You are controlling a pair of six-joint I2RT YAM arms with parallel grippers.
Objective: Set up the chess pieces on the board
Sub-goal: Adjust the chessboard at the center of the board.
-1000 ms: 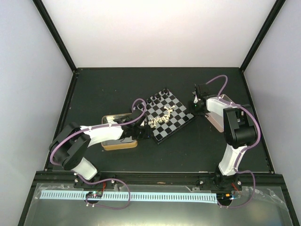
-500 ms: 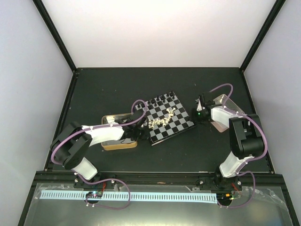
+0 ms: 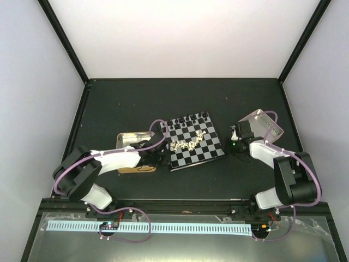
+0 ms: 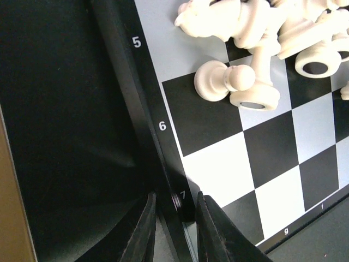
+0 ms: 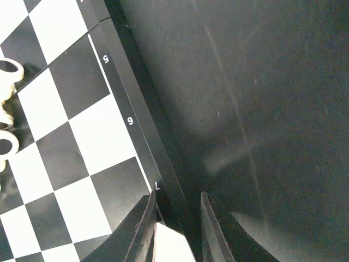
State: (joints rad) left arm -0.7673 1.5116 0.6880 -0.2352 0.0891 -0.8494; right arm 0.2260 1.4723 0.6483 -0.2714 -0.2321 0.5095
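Well, I count two grips on one small square chessboard (image 3: pixel 195 143), glossy black and white checks inside a thin dark rim. My left gripper (image 4: pixel 175 221) pinches that rim at the printed 7, and my right gripper (image 5: pixel 175 218) pinches the opposite rim the same way. Ahead of my left fingertips lies one heap of smooth, rounded cream chess pieces (image 4: pixel 256 33), toppled and too tangled to count. Beyond them stand two rows of tiny black chess pieces (image 3: pixel 188 118).

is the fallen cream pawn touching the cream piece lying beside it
Touching. Left wrist view: the fallen cream pawn has its head against the toppled cream piece, no gap.
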